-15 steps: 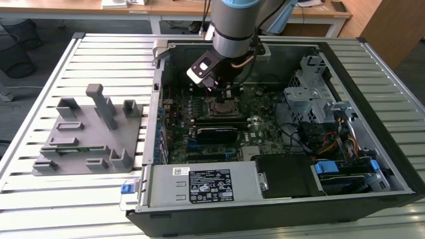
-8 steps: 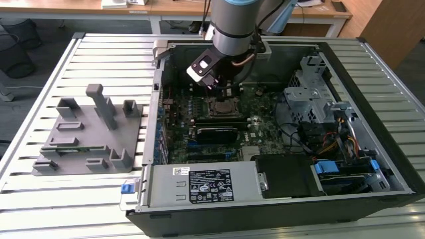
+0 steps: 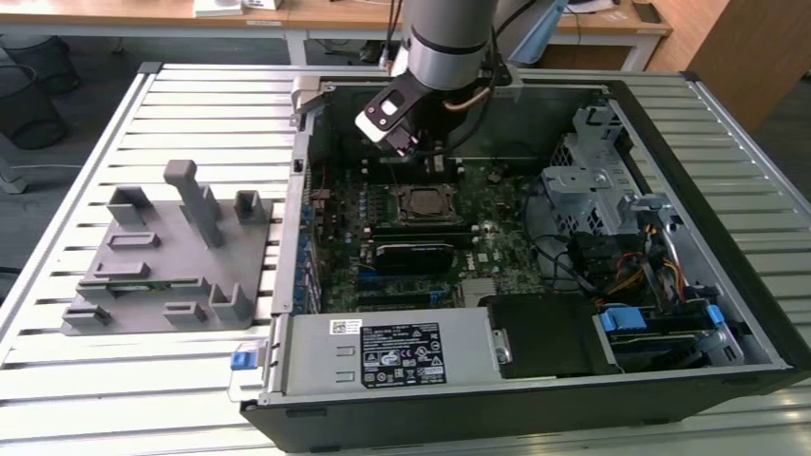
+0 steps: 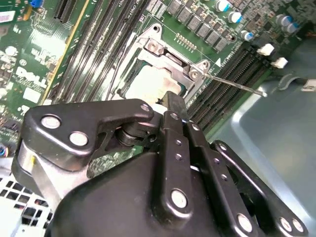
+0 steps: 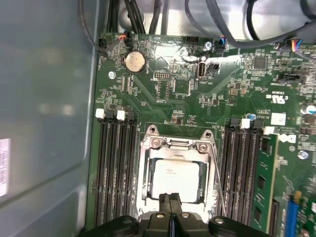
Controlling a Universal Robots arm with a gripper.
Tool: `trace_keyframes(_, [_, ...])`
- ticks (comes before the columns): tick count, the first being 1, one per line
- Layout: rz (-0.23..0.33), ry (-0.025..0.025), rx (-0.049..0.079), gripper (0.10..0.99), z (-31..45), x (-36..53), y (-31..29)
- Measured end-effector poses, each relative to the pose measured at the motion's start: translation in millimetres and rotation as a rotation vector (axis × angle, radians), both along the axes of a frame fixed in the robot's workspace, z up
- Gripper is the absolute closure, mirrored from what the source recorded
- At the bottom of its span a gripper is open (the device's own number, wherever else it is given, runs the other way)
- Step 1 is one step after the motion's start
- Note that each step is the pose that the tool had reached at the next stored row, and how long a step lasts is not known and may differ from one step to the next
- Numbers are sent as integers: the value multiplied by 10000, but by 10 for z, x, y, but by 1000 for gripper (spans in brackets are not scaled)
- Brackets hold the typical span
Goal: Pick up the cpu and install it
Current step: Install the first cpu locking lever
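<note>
The cpu (image 5: 175, 177), a flat square chip with a pale silver top, lies in the metal-framed socket on the green motherboard (image 5: 222, 98), inside the open computer case (image 3: 709, 190). It also shows in the second wrist view (image 4: 148, 84) and in the exterior view (image 3: 419, 201). My gripper (image 5: 170, 203) hangs just above the chip's edge, its two black fingers pressed together with nothing between them. In the second wrist view the gripper (image 4: 173, 101) tapers to one closed tip over the socket frame. The exterior view has the gripper (image 3: 428, 157) below the grey arm, over the back of the board.
A thin socket lever (image 4: 237, 84) sticks out beside the frame. Rows of memory slots (image 5: 116, 163) flank the socket. A black heatsink block (image 3: 412, 255), the power supply (image 3: 393, 351) and a drive cage (image 3: 590, 180) crowd the case. A grey fixture with posts (image 3: 165, 256) stands on the slatted table.
</note>
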State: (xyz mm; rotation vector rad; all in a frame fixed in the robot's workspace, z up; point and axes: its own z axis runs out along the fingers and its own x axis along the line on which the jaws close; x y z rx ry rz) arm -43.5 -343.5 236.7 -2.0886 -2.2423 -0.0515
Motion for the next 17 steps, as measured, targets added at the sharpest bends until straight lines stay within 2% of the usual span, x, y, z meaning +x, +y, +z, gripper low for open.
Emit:
trace_keyframes(10, [-5, -9, -1, 980, 375, -7, 8])
trace_keyframes(11, [-4, -38, -1, 980, 382, -14, 8])
trace_keyframes(13, [24, -166, 2, 980, 381, -25, 8])
trace_keyframes(14, [88, -181, 2, 980, 381, -27, 8])
trace_keyframes(17, [583, -182, 5, 980, 380, -27, 8])
